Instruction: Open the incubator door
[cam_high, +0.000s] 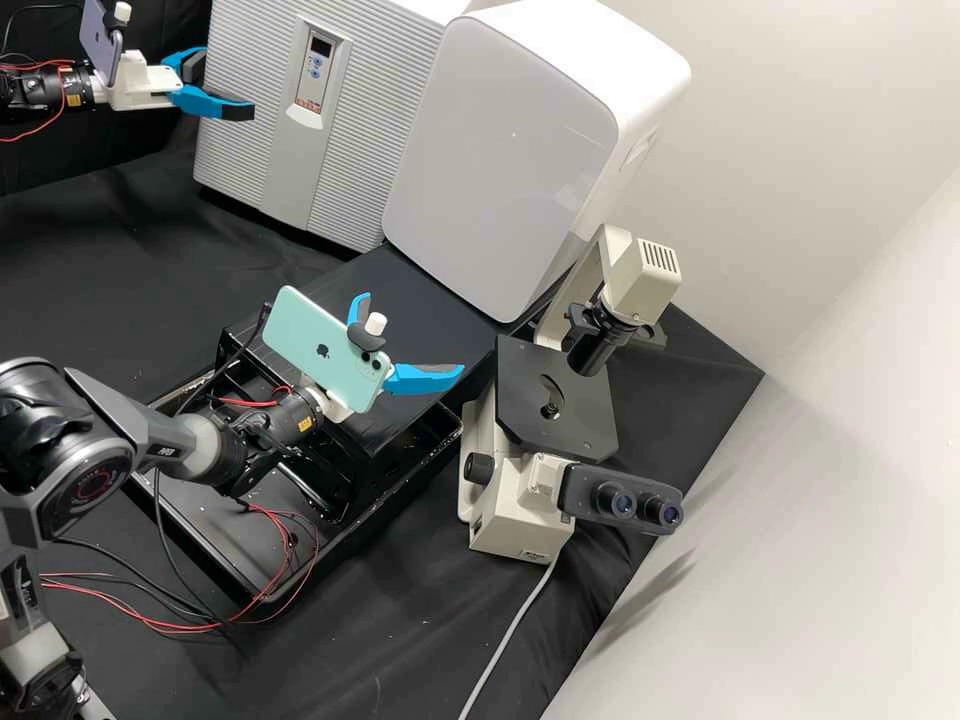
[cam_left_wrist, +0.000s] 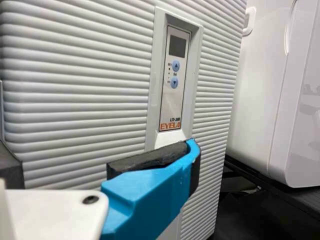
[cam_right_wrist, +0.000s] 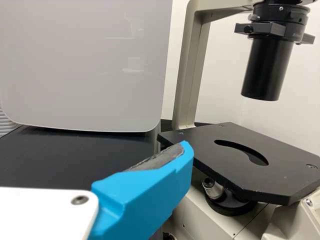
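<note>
Two grippers, jaws wide: left gripper (cam_high: 228, 88) upper left, right gripper (cam_high: 411, 334) mid-frame. Incubator (cam_high: 375, 110) top centre-left, door (cam_high: 240, 160) shut. Approach step, likely; next, left gripper must catch the door's edge.

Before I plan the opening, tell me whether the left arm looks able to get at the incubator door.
Probably yes: the left gripper is open by the edge of the incubator door, with nothing apparent between them.
</note>
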